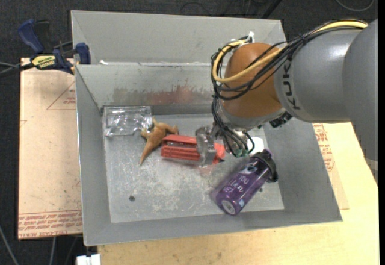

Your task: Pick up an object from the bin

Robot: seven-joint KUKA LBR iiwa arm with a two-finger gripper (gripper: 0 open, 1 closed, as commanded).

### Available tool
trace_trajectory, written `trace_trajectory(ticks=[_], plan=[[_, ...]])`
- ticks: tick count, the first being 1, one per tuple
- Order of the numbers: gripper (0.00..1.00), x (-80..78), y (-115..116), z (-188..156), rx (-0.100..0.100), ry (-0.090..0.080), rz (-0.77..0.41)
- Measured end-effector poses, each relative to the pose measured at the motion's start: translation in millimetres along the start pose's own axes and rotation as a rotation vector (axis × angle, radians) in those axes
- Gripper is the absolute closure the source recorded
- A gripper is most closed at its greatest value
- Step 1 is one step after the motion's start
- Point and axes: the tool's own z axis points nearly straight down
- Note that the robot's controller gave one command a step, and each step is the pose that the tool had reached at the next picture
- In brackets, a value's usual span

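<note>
the gripper sits at the right end of the flat red ribbed plastic piece, which stretches leftward; whether it is spread or pinching cannot be told.

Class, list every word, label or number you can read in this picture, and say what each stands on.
"KU": dark letters on the grey arm; the rest of the word is out of sight.
White print on the purple canister at the bin's lower right: too blurred to read.
No other readable lettering in the bin.
</note>
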Motion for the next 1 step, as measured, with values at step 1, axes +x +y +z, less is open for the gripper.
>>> trace_trajectory(ticks=[1], plan=[[1.00, -0.4, 0.2, -12.7, 0.000, -0.001, 0.000]])
